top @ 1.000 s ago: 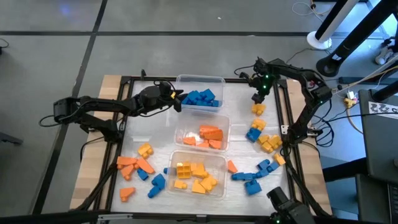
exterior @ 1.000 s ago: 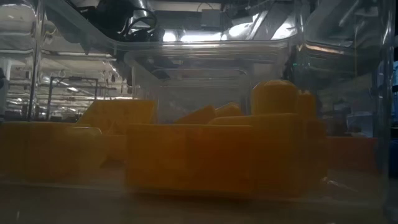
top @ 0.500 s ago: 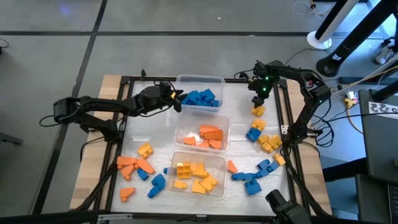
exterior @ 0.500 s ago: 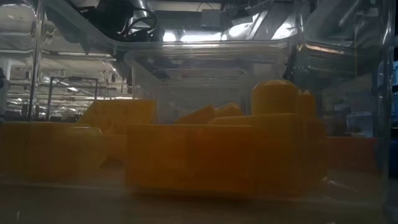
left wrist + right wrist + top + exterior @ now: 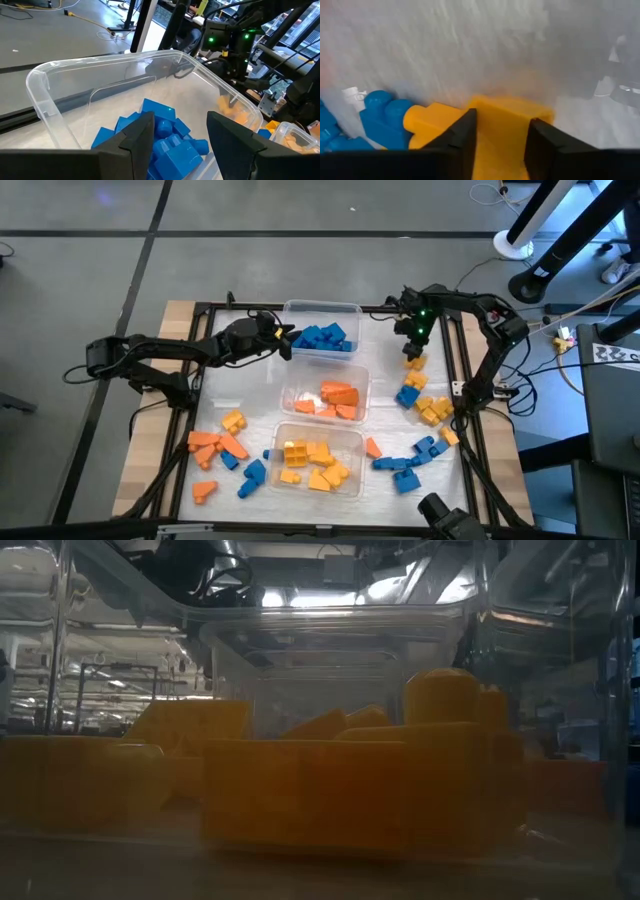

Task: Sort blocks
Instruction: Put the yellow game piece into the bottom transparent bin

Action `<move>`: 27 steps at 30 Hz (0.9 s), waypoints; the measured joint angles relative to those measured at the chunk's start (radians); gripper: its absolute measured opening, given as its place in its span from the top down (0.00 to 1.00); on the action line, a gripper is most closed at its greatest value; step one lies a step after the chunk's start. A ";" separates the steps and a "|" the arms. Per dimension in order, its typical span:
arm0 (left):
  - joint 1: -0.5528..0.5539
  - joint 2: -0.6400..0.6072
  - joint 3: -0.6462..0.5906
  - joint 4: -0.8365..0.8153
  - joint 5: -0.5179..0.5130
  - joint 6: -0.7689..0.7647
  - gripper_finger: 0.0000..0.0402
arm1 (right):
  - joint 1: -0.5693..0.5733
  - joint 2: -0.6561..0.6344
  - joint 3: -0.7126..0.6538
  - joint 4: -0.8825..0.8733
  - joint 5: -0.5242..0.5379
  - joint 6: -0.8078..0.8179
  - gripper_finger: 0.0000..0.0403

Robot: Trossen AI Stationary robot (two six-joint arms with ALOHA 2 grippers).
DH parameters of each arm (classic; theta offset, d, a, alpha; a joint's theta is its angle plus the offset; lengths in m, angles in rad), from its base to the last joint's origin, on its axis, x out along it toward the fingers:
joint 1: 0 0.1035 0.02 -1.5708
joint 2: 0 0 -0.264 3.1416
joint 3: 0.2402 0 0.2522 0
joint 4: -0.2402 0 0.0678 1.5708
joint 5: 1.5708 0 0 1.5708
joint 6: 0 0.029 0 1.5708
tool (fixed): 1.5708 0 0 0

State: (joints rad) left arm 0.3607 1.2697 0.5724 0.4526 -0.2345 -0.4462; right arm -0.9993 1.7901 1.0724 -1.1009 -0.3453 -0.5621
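Note:
My right gripper [image 5: 410, 345] stands at the table's far right and points steeply down, closing on a yellow block [image 5: 502, 127]. That block [image 5: 414, 360] lies on the white mat. Another yellow block [image 5: 382, 120] sits close beside it. My left gripper [image 5: 288, 340] hovers open and empty at the left end of the far tub [image 5: 45, 95], which holds blue blocks [image 5: 160, 132]. The middle tub [image 5: 325, 395] holds orange blocks, and the near tub [image 5: 318, 460] holds yellow ones [image 5: 350, 790]. My right gripper has the yellow block between its two fingers [image 5: 462, 142], one on each of two opposite sides [image 5: 485, 135]. The fingers come from above, slanting down. The block's underside rests on the mat; how far back between the fingers it reaches does not show.
Loose blue and yellow blocks [image 5: 425, 405] lie along the mat's right side, with more blue ones [image 5: 405, 465] at the near right. Orange, yellow and blue blocks [image 5: 220, 450] lie at the near left. A black frame [image 5: 455, 360] borders the mat.
My right gripper has sunk and shifted a little toward the table's near side, coming down over the yellow block. The block itself has stayed where it lay.

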 joint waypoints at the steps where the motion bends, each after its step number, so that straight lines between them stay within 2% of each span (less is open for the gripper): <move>1: 0.000 0.000 0.000 0.000 0.000 0.000 0.57 | -0.002 0.000 0.000 -0.003 0.000 0.000 0.72; 6: 0.000 -0.005 0.000 0.000 0.000 0.036 0.57 | -0.002 -0.002 0.001 -0.027 -0.057 0.013 0.92; 8: 0.000 -0.020 0.000 -0.002 0.000 0.067 0.57 | -0.002 -0.002 0.001 -0.017 -0.103 0.012 0.97; 13: 0.000 -0.087 0.000 -0.003 0.000 0.147 0.57 | -0.002 -0.003 0.000 -0.015 -0.169 0.009 0.95; 18: 0.000 -0.200 0.000 -0.030 0.000 0.220 0.57 | -0.001 -0.029 0.032 -0.019 -0.190 0.009 0.98; 27: 0.000 -0.430 0.000 -0.294 0.000 0.197 0.57 | 0.039 -0.127 0.179 -0.055 -0.377 0.010 0.98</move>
State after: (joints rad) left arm 0.3607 0.8394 0.5720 0.1585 -0.2340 -0.2492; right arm -0.9607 1.6633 1.2518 -1.1561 -0.7218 -0.5518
